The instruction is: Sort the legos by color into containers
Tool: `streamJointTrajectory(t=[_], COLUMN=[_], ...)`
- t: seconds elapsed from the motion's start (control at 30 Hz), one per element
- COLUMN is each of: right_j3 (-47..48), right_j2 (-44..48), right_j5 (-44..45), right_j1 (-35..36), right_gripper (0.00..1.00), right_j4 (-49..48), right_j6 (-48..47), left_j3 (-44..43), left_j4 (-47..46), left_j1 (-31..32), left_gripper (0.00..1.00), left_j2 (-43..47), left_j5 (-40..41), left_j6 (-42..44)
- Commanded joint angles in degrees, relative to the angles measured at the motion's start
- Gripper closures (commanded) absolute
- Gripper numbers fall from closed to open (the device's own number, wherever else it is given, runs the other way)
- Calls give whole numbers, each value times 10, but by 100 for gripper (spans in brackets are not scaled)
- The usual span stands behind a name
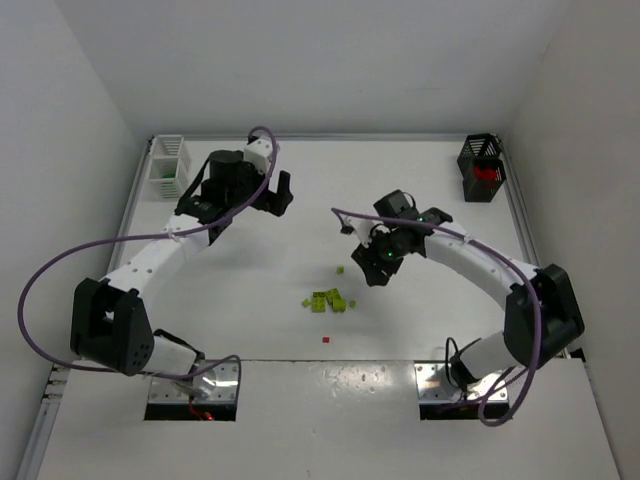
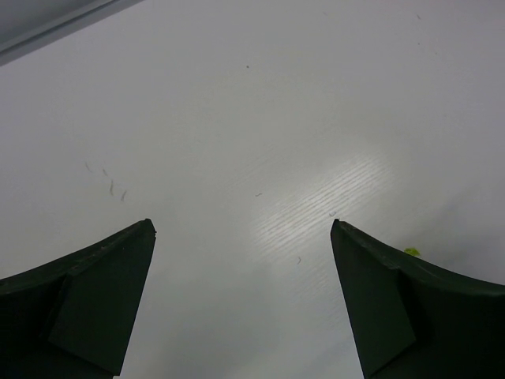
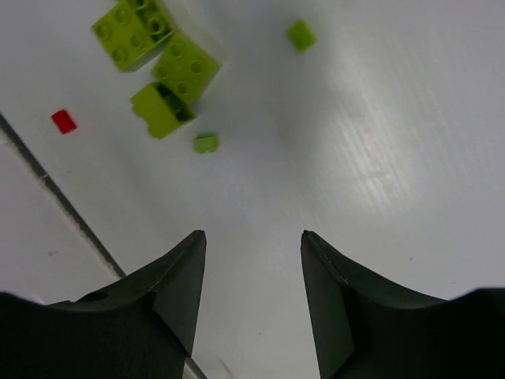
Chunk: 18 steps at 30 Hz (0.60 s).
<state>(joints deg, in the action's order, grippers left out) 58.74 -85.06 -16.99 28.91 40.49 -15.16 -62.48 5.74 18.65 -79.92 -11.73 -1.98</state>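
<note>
right gripper (image 1: 372,268) part-open, nothing between the jaws, hanging just above the desk (image 1: 250,300), fingers aimed at the lime legos (image 1: 331,299)
reads as lining up a pick: the jaw gap looks wider than a small brick, so it can drop straight over one
lime pile sits mid-desk, bricks touching each other; three small green strays around it
nearest stray (image 3: 206,142) looks like the easiest target since it lies apart from the clump
single red lego (image 1: 325,340) lies alone near the front seam (image 3: 71,213)
black container (image 1: 481,167) in the far right corner, red showing inside, so I'd guess red goes there
white container (image 1: 167,165) in the far left corner, something green inside
left gripper (image 1: 278,193) spread fully wide, empty, over bare desk near the white container, probably parked out of the right arm's way
surface: flat matte white, few faint scuffs, one glare patch; thin rail (image 1: 135,215) along the edges; plain white walls (image 1: 330,60) on three sides
</note>
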Motion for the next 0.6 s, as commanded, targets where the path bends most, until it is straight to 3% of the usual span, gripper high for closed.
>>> streamJointTrajectory(t=[0.0,0.1,0.33,0.57], right_j3=[-27,-42,-55,-66], right_j2=[39,50,22,-4], right_j5=[-8,-21,2,35], right_j1=[54,94,263,342], right_gripper=[48,48,49,47], right_j4=[-17,-23,-65,-103], right_j6=[-29,-36,-49,-49], left_j3=[-21,-16,-5,-5], left_j4=[30,49,73,78], left_j1=[-4,-4,-14,-20], left_gripper=[0,0,0,0], left_j2=[23,34,52,68], left_j5=[-20,-14,-2,19], left_j6=[1,7,12,12])
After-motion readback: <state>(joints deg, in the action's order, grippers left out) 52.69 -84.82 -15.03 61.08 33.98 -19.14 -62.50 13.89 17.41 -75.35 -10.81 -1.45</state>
